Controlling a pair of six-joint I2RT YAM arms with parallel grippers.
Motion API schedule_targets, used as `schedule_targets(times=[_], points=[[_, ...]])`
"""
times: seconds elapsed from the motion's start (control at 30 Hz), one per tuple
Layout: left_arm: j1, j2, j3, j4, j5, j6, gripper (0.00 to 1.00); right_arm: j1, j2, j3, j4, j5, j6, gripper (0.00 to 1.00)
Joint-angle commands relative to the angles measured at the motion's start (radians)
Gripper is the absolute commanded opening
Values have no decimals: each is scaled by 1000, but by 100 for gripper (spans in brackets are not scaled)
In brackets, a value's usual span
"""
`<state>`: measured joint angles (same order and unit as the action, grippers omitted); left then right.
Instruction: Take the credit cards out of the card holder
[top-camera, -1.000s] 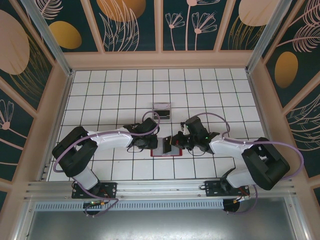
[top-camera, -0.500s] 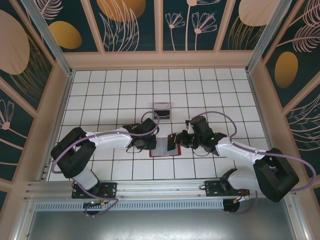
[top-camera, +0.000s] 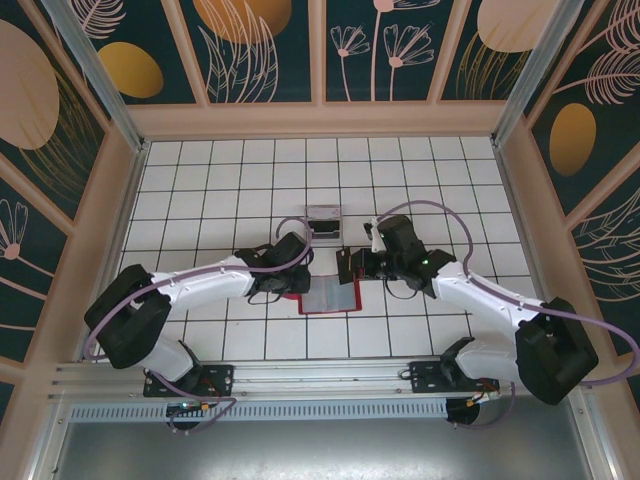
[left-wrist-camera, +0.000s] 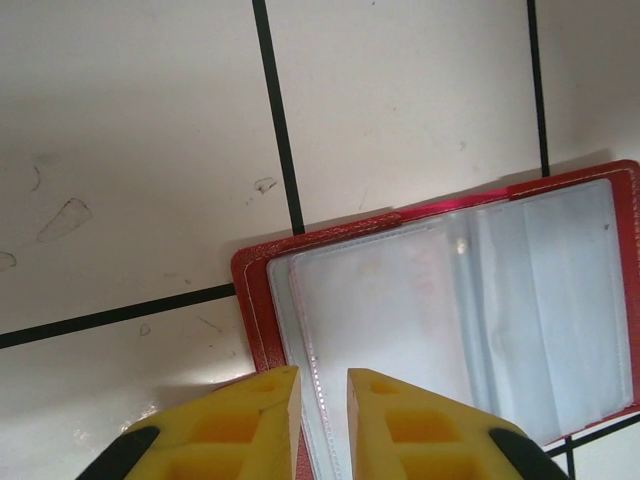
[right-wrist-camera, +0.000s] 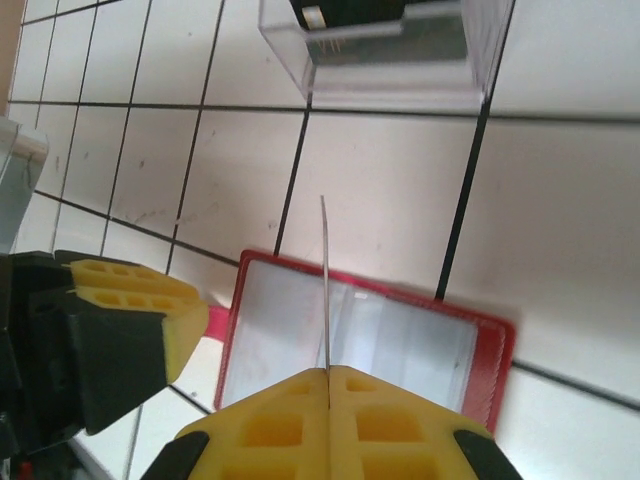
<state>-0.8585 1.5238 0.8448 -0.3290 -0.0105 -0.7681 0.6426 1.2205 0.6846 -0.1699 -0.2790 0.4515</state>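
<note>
Wallet (top-camera: 330, 300) lies open and flat on the tiled table (top-camera: 230, 180), just ahead of your two arm bases, grey lining up. Its long axis runs left to right, and the red tab (right-wrist-camera: 215, 325) pokes out of its left end. Your left gripper (left-wrist-camera: 320, 385) sits over the wallet's left end with the fingers nearly together and a slim gap between them. They pinch nothing. Your right gripper (right-wrist-camera: 328, 378) is clamped on one dark card (top-camera: 345, 268), held clear of the wallet above its far right part. The card stands on edge, long axis running front to back across the fingertips. Farther out, apart from the wallet, sits a clear box (top-camera: 323, 222) with something dark inside.
</note>
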Motion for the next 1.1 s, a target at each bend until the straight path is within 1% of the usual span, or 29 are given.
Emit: schedule_targets(times=[0.0,0.13,0.23,0.33,0.47,0.57,0.77,1.07], points=[[-2,-29,-13,-12,-25,-16,22,-2,22,50,-59,54,-290,0],[3,-43,-34,3,-29,-19,22,2,62,102,-115,63,-557,0],[11,-62,-57,20,-23,-22,23,3,114,175,-188,109,-722,0],[32,-81,-88,41,-17,-20,23,2,169,238,-238,159,-860,0],[77,-109,-138,84,30,-20,24,3,247,336,-331,152,-1019,0],[108,-132,-167,103,54,-18,24,5,297,411,-391,134,-1115,0],[150,-173,-209,105,68,-12,24,11,409,574,-517,128,-1280,0],[159,-191,-228,104,78,-17,25,12,590,831,-659,92,-1422,0]])
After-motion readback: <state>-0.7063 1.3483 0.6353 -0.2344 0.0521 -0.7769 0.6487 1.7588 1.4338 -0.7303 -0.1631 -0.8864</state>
